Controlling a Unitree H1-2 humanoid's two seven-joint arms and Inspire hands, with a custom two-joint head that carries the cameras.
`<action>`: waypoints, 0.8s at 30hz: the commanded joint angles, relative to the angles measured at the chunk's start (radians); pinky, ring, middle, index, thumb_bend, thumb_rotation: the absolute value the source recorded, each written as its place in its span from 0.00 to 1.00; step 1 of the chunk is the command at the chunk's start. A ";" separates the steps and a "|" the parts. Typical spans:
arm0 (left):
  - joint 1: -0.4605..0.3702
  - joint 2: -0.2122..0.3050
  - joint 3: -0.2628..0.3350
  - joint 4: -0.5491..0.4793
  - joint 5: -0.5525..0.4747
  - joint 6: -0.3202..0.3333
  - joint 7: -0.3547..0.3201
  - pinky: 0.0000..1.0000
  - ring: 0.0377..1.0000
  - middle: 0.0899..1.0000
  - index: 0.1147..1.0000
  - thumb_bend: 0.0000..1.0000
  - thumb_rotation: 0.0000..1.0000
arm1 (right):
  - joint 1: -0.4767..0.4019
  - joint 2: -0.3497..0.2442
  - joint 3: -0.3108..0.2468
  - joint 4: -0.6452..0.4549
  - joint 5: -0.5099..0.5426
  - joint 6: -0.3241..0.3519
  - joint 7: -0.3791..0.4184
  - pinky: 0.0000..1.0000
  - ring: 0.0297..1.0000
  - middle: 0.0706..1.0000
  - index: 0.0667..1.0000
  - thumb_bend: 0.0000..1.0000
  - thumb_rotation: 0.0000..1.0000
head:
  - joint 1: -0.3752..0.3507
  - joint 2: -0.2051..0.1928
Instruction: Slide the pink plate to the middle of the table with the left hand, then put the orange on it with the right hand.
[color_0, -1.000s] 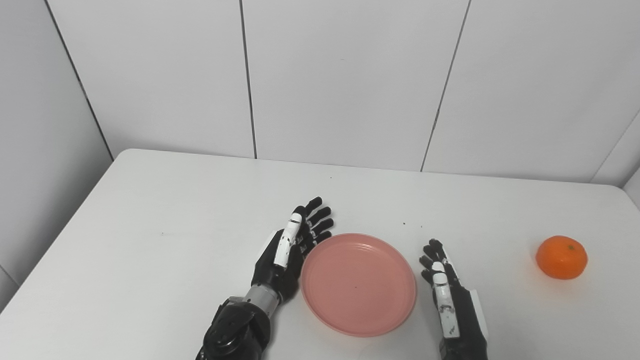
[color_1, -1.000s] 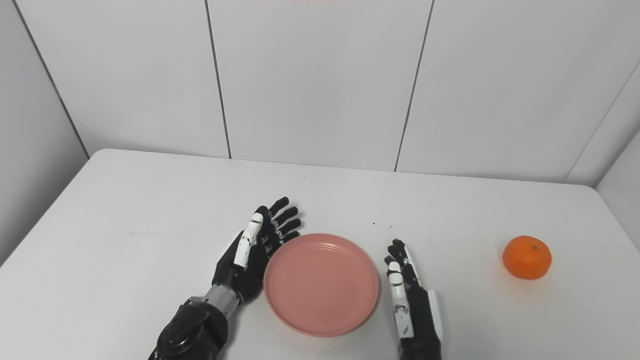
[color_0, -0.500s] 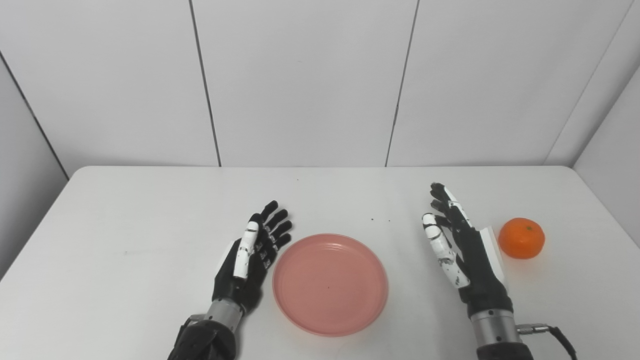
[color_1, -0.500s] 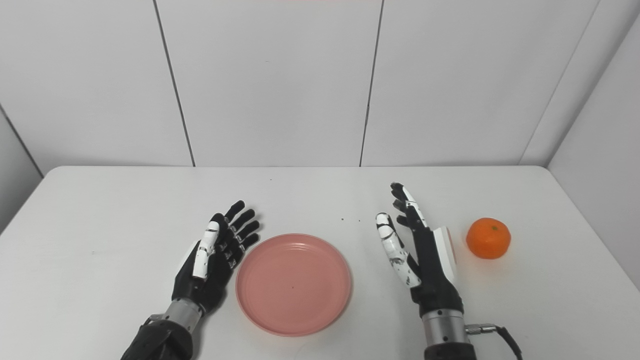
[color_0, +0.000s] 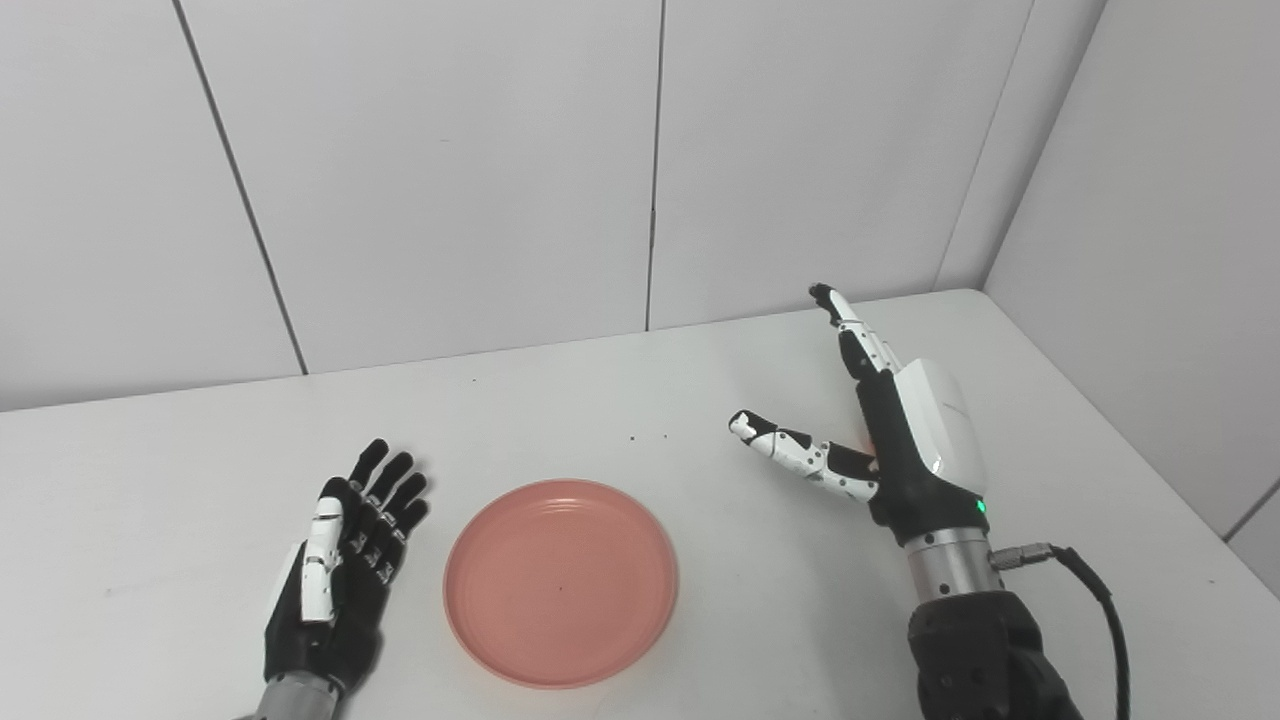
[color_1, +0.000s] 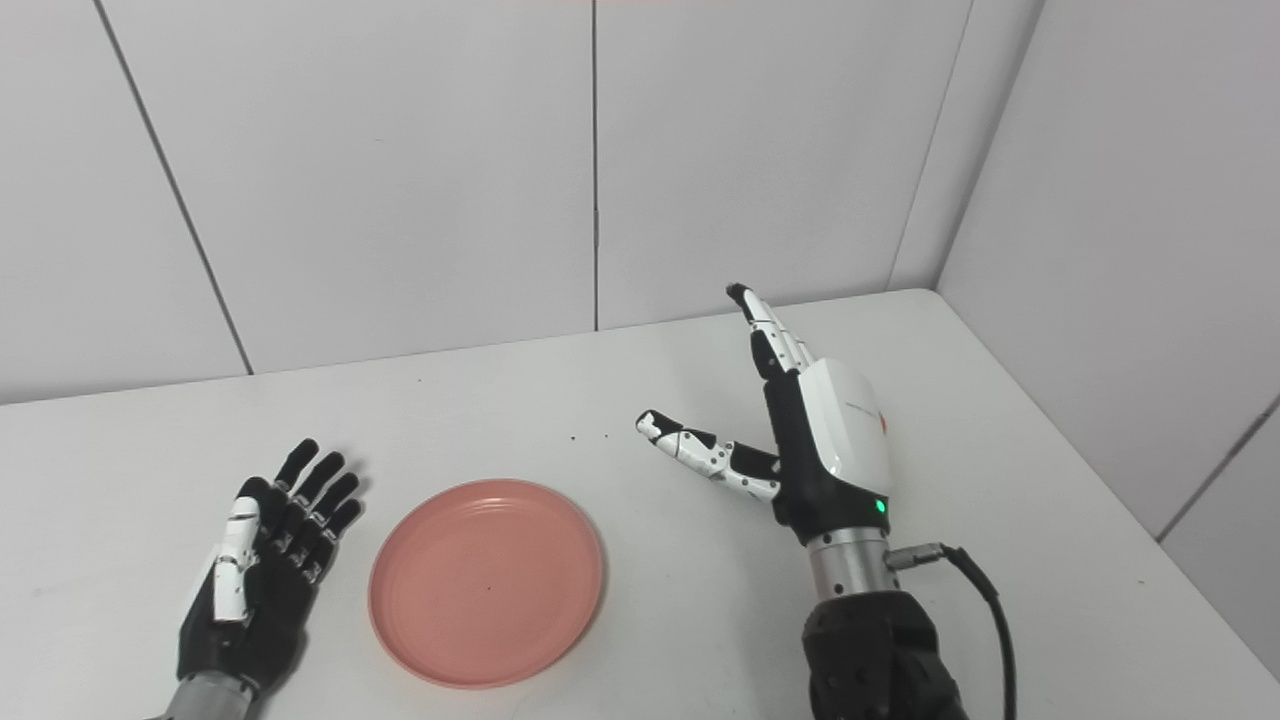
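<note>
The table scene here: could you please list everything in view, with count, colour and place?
Plate: one, pink, near edge of the table, left of centre in the picture.
Orange: one, only an orange sliver shows behind the right hand.
Table: one, white, against grey wall panels.
Left hand: one, black and white, open, left of the plate, apart from it.
Right hand: one, black and white, open, fingers spread, in front of the orange.

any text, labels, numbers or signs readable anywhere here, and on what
No text can be read.
A faint grey mark on the white back cover of the right robot hand: too small and blurred to read.
Pink plate, left robot hand and table: no lettering shows.
</note>
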 joint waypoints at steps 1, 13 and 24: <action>0.009 0.010 0.001 0.030 -0.003 0.011 -0.005 0.95 0.92 0.92 0.91 0.37 1.00 | -0.026 -0.015 -0.025 -0.044 -0.056 0.027 0.004 0.82 0.90 0.93 0.94 0.75 0.58 | -0.007 -0.001; 0.002 0.033 0.025 0.055 -0.037 0.021 -0.031 0.98 0.94 0.94 0.94 0.34 1.00 | -0.056 -0.039 -0.103 -0.044 -0.273 0.118 0.089 0.83 0.95 0.99 1.00 0.93 0.61 | -0.098 -0.028; 0.004 0.041 0.039 0.065 -0.046 0.018 -0.037 1.00 0.96 0.97 0.96 0.33 1.00 | -0.067 -0.056 -0.176 0.013 -0.320 0.135 0.110 0.80 0.91 0.95 0.97 0.97 0.56 | -0.143 -0.051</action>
